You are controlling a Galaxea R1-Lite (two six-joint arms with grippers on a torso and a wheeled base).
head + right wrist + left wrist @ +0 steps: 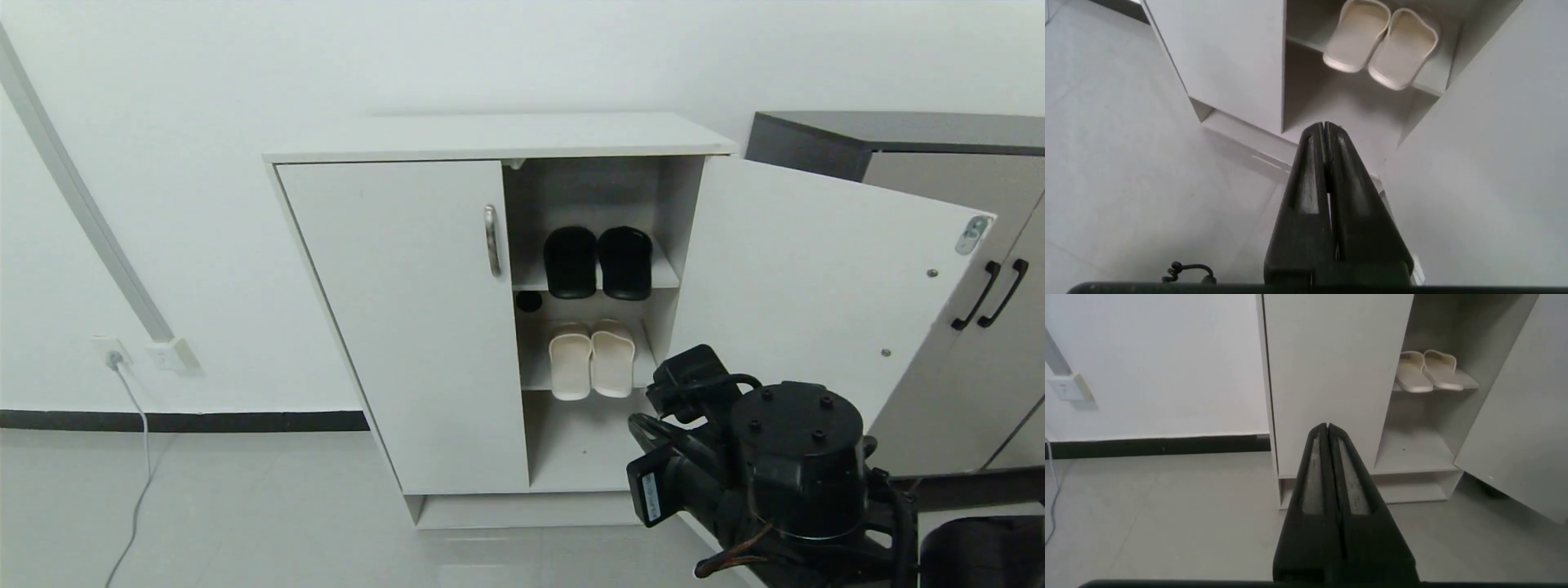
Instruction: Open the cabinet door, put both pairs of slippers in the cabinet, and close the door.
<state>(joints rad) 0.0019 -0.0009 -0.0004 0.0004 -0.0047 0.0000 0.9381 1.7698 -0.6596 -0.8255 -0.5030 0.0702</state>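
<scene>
Facing the open white wooden cabinet [490, 135], my left gripper [1327, 431] and right gripper [1325, 131] were clenched empty — black rubber slippers [598, 261] on its upper shelf [664, 278], cream slippers [592, 358] below.

The shut left door [408, 327] hides the left half of the cabinet [490, 135] inside. Just beside its edge, under the upper shelf, a small dark round thing [528, 301] is half covered; I cannot tell what it is. The right arm [775, 465] covers the lower corner of the open door [816, 278] and part of the bottom shelf. The grey cabinet [939, 163] is cut off by the right edge. In the right wrist view the white slippers [1404, 49] show almost whole.
</scene>
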